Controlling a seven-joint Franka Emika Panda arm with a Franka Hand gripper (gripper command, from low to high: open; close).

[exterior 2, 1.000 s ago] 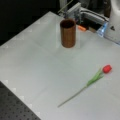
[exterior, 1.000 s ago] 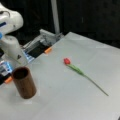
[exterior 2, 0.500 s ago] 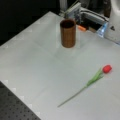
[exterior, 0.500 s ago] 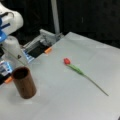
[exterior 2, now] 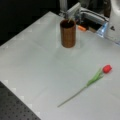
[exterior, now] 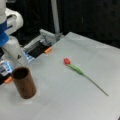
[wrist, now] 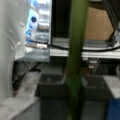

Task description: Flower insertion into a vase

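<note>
The dark brown vase [exterior: 24,83] stands upright near a front view's left edge, and near the top centre in a front view [exterior 2: 68,33]. A red flower [exterior: 67,61] with a long green stem lies flat on the table, well apart from the vase [exterior 2: 107,68]. In the wrist view a second green stem [wrist: 76,45] runs up the middle of the frame, between the two dark fingers of my gripper [wrist: 72,87], which looks shut on it. Neither front view shows the gripper's fingers, only its blue housing at one view's left edge and the white arm [exterior: 12,50] behind the vase.
The grey table [exterior: 75,100] has a metal rail and orange clamps [exterior: 48,50] along its back edge by the arm's base. A black perforated board [exterior 2: 15,110] lies past the table's near corner. A black cable [wrist: 75,48] crosses the wrist view.
</note>
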